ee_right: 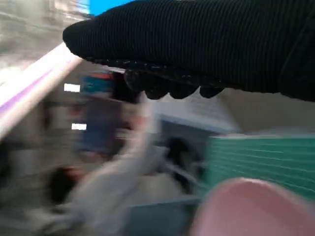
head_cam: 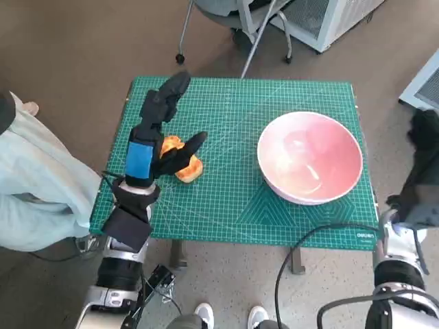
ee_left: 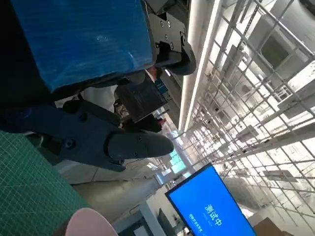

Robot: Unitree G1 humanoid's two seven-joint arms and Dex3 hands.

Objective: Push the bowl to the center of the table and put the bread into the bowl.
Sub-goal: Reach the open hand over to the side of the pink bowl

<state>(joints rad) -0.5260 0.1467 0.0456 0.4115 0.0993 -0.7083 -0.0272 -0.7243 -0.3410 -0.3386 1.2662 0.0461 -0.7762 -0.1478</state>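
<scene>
Nearest the head camera, two pale forearms rise from the near edge of the desk point(head_cam: 240, 205), a small surface covered by a green cutting mat. Left hand point(head_cam: 154, 140), black with blue tape over its back, reaches over the desk's left half; its fingers point(head_cam: 173, 89) are spread, one set pointing toward the far edge, another extending rightward across the bread point(head_cam: 184, 164). Whether the fingers press on the bread or only lie beside it cannot be told from the head view, and the left wrist view shows fingers, ceiling, a blue screen point(ee_left: 211, 209), the mat and the bowl's rim, but no bread. Bread: an orange-brown piece lying on the mat near the left edge, its long axis running roughly from the far left toward the near right, partly hidden by the hand. Bowl point(head_cam: 310, 156): wide, pink, upright and empty, standing on the right half of the desk, close to the right edge and well apart from the bread. Right hand point(head_cam: 424, 164), gloved, hangs off the right edge just beside the bowl; its fingers are blurred, so their state cannot be told. Judgement: the right hand is nearer the bowl and lies on its outer side, suited to a leftward push toward centre; the bread lies at the left hand.
</scene>
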